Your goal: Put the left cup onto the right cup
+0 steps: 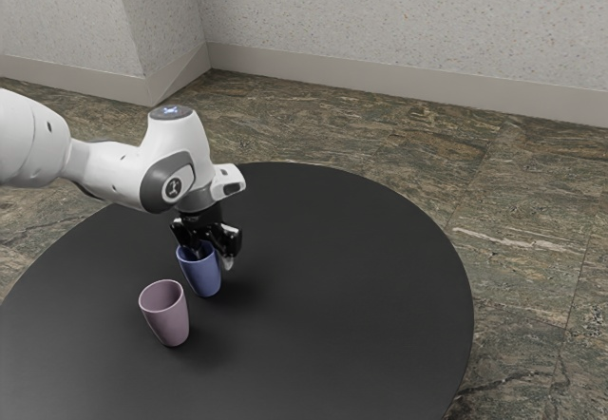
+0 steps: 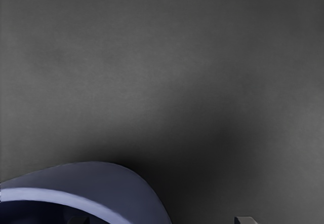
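A blue cup [image 1: 200, 275] stands on the round black table [image 1: 361, 277], upright. Just in front of it, toward the exterior view's left, stands a mauve cup [image 1: 164, 312], upright and apart from the arm. My gripper [image 1: 202, 250] hangs right over the blue cup's rim, open. In the wrist view the blue cup's rim [image 2: 76, 191] curves just under my hand. One fingertip [image 2: 77, 220] shows inside the rim, and the other fingertip [image 2: 244, 219] stands outside, clear of the cup's wall.
The table's black top stretches wide toward the exterior view's right. A stone-patterned floor [image 1: 532, 201] surrounds the table, and pale walls stand at the back.
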You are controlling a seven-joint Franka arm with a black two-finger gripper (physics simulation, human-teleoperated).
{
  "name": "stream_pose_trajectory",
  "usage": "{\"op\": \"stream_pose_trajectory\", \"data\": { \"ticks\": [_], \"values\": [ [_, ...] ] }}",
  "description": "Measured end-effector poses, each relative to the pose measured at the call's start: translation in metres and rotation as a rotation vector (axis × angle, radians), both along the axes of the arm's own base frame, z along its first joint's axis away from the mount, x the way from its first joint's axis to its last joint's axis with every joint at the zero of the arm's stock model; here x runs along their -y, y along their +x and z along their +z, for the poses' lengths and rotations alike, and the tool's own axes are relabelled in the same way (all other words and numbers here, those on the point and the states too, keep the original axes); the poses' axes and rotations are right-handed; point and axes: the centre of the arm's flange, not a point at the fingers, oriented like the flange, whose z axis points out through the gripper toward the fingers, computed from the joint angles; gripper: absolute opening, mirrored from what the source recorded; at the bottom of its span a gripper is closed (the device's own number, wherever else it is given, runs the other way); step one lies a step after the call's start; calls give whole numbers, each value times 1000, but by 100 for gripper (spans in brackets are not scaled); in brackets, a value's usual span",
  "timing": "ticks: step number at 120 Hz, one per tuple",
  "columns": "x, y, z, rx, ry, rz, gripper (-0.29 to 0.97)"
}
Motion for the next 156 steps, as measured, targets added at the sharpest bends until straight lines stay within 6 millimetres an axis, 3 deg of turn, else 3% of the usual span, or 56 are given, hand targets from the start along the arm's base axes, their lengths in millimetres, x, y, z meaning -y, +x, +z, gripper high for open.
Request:
{"op": "stream_pose_trajectory", "data": {
  "ticks": [53,130,156],
  "values": [
    [1,2,-4,8,-1,-13,24],
    [1,2,-6,9,0,-21,-5],
    [1,2,-4,9,6,-24,-9]
  ]
}}
